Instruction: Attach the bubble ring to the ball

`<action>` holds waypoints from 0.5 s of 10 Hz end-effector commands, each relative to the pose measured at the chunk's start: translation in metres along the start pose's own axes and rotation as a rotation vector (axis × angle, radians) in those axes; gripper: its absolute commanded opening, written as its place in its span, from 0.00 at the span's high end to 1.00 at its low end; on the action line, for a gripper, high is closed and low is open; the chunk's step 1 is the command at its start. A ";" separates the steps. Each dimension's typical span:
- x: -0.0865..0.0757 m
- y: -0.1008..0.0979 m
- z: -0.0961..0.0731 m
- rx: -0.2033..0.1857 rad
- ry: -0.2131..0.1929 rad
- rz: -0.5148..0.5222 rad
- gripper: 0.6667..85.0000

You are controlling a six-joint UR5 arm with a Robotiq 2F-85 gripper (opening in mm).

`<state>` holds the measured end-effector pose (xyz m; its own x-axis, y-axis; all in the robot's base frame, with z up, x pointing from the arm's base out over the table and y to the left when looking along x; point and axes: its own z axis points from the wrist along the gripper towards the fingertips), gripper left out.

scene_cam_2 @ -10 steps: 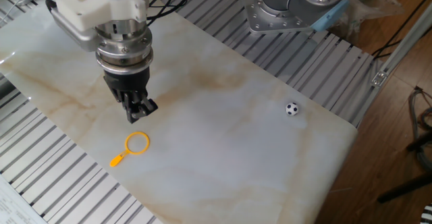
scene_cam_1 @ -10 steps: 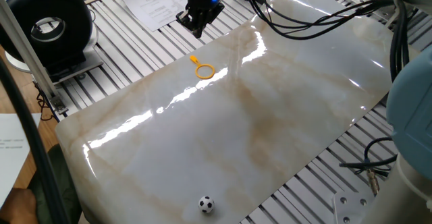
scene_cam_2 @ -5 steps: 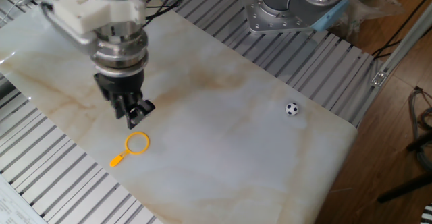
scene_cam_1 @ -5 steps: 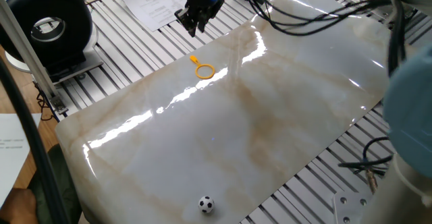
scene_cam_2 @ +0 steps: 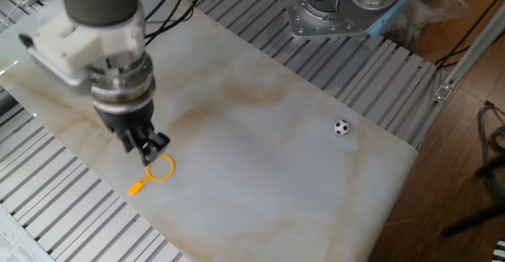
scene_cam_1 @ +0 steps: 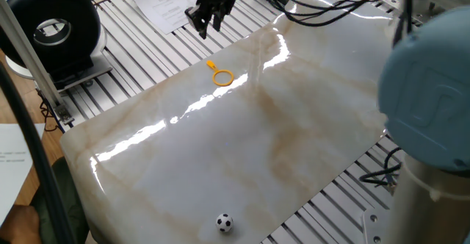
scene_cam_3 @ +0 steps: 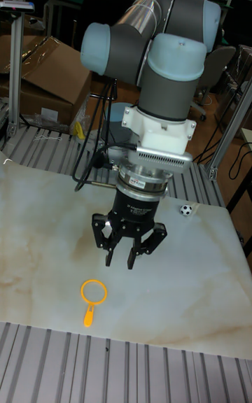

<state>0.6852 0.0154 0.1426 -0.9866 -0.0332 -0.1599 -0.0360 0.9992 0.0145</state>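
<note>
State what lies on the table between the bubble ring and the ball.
Nothing: between the bubble ring and the ball there is only bare marble tabletop, shown clearly in both fixed views.

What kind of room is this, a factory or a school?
Probably a robotics lab. A robot arm works over a marble-look table, cables run about, and cardboard boxes sit behind.

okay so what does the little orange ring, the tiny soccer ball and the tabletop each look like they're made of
The bubble ring: probably thin moulded plastic, one even yellow-orange colour, hoop and handle in a single piece. The ball: too small to tell; smooth with black and white patches, perhaps plastic or rubber. The tabletop: a glossy marble-patterned slab or laminate, with beige veins and sharp light reflections; real stone or print, I can't say.
</note>
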 end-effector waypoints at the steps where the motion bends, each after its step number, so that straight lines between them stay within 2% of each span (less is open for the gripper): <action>1: -0.005 -0.002 0.007 0.009 0.012 -0.013 0.56; 3: -0.005 0.003 0.007 -0.009 0.012 -0.009 0.55; 5: -0.012 0.010 0.007 -0.038 -0.017 0.019 0.51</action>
<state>0.6921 0.0189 0.1367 -0.9867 -0.0368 -0.1581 -0.0405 0.9990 0.0205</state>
